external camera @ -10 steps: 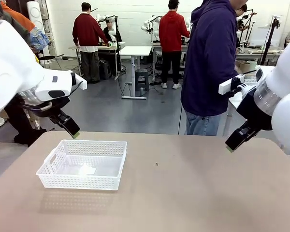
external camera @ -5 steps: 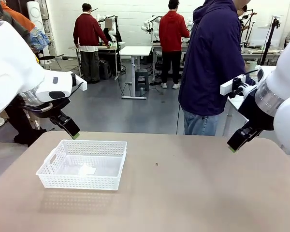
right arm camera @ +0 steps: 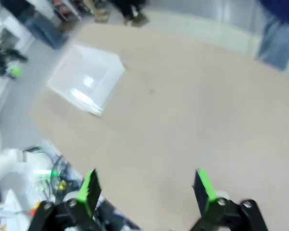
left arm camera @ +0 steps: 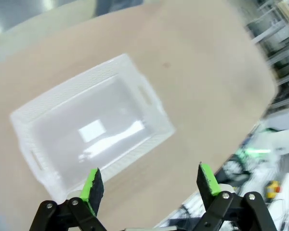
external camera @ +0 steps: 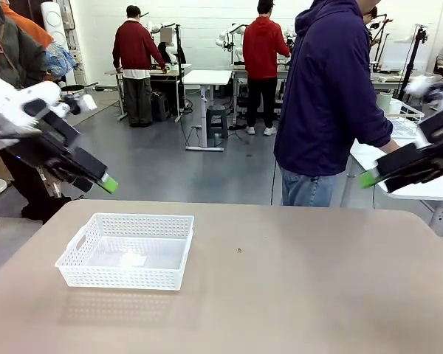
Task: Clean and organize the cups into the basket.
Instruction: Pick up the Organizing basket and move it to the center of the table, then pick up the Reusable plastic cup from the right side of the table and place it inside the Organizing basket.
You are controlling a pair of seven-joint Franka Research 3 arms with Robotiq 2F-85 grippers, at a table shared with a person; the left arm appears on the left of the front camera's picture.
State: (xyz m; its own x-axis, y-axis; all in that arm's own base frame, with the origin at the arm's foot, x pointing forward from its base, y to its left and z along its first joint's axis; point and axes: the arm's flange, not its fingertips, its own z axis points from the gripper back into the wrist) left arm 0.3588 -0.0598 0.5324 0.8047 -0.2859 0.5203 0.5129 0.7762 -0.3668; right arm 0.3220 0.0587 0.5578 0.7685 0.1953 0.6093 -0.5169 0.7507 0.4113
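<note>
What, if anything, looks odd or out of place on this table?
Nothing stands out. The basket sits flat and upright on the table, undamaged, no spills. The left gripper and right gripper are open, touching nothing.

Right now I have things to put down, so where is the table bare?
The table is bare from the basket across to the right edge, and along the near strip in front of it. The basket looks empty too. Tightest: the far left, where the open left claw hangs above the edge by the basket. The open right claw is off the far right.
</note>
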